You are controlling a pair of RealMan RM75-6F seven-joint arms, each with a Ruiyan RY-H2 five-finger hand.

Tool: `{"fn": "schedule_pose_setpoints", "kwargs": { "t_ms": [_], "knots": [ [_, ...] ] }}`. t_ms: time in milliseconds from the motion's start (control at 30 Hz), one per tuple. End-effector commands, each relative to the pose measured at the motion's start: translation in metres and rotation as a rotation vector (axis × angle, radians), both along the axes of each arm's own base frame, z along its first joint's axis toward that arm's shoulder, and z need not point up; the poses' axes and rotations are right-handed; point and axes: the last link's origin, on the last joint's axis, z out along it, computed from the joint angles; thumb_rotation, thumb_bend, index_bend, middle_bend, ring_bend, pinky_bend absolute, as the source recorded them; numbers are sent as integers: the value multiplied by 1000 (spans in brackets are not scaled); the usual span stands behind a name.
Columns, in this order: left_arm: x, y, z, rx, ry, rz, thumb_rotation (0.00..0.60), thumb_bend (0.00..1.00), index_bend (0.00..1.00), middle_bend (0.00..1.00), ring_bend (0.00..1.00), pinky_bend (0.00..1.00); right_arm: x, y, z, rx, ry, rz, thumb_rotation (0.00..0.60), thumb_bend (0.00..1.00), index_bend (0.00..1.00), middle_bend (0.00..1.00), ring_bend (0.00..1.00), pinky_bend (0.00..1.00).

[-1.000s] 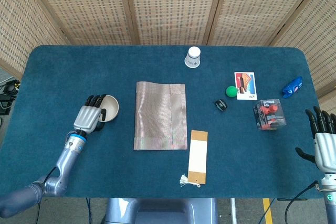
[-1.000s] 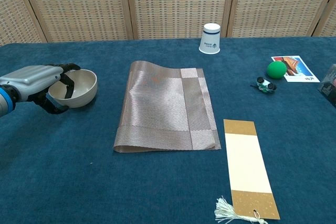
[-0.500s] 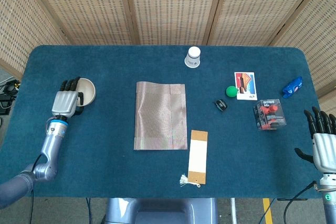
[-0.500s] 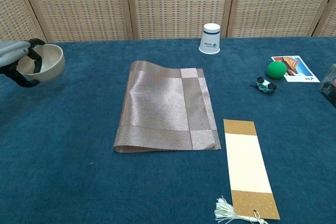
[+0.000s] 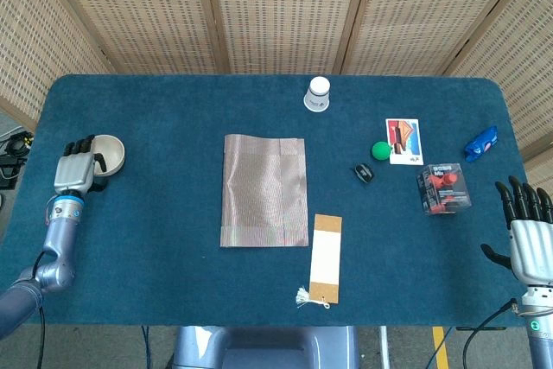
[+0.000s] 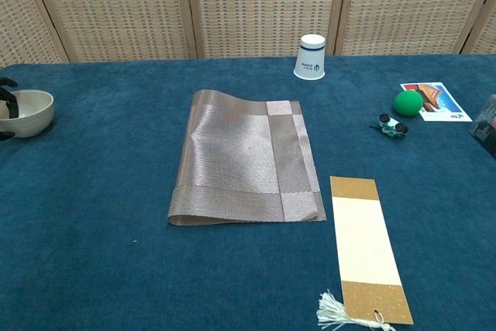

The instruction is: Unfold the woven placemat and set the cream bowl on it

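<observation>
The cream bowl [image 5: 109, 154] is being grasped by the left hand [image 5: 75, 166] at the table's [image 5: 155, 283] far left edge. The woven placemat [image 5: 263, 190] is lying folded at centre. The right hand [image 5: 527, 231] is being held released, fingers spread.

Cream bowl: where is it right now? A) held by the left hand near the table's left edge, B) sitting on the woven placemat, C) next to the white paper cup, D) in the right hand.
A. The cream bowl is at the far left of the table with the left hand gripping its rim, well apart from the woven placemat, which is still folded at the table's middle.
</observation>
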Motion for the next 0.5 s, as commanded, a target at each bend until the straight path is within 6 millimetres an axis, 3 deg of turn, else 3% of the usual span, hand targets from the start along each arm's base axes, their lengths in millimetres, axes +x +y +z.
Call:
{"fn": "schedule_pose_setpoints", "kwargs": {
  "t_ms": [33,233,367,433,500],
  "knots": [
    [1,-2,4,7,-18,-7,600,125,0,0,0,0,0,0,0,0,-1,0,600,0,63,0,0,0],
    [34,-13,34,103,-94,-192,600,111,0,0,0,0,1,0,2,-1,-13,8,600,0,63,0,0,0],
    [80,-35,48,90,-133,-415,600,112,2,0,0,0,2,1,4,-4,-22,12,600,0,63,0,0,0],
    [104,-46,48,47,-145,-513,600,119,52,0,0,0,2,1,5,-5,-26,13,600,0,63,0,0,0],
    [133,-57,41,-27,-148,-619,600,194,176,0,0,0,3,1,7,-8,-31,16,600,0,63,0,0,0]
  ]
}}
